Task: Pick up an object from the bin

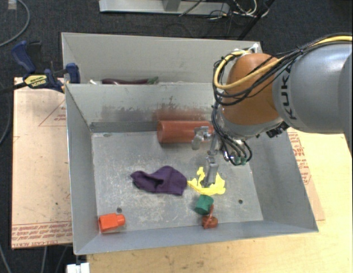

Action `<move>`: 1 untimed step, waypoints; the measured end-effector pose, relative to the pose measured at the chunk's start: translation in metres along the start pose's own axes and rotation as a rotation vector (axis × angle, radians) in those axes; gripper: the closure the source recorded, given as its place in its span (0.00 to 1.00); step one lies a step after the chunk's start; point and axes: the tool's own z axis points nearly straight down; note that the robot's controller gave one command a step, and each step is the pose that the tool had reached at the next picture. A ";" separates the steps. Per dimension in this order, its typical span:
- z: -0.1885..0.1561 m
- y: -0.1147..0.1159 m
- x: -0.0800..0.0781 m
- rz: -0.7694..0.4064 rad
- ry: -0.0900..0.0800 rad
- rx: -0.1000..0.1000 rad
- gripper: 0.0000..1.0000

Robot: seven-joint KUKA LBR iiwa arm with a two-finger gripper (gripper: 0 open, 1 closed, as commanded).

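Observation:
My gripper (pixel 210 178) hangs low in the middle right of the bin, its fingers coming down onto a flat yellow piece (pixel 213 187) on the floor. A crumpled purple cloth (pixel 160 181) lies just to the left of it. Right below the yellow piece sits a small green block (pixel 203 203), with a small brown-red lump (pixel 209 222) beneath that. Whether the fingers stand apart or closed is hidden by the angle.
A red-brown cylinder (pixel 176 132) lies against the back wall, just left of the wrist. An orange block (pixel 111 222) rests in the near left corner. The arm with its orange cover fills the upper right.

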 end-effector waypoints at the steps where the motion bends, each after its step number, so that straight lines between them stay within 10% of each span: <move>1: -0.005 0.000 -0.002 0.000 -0.008 0.000 0.00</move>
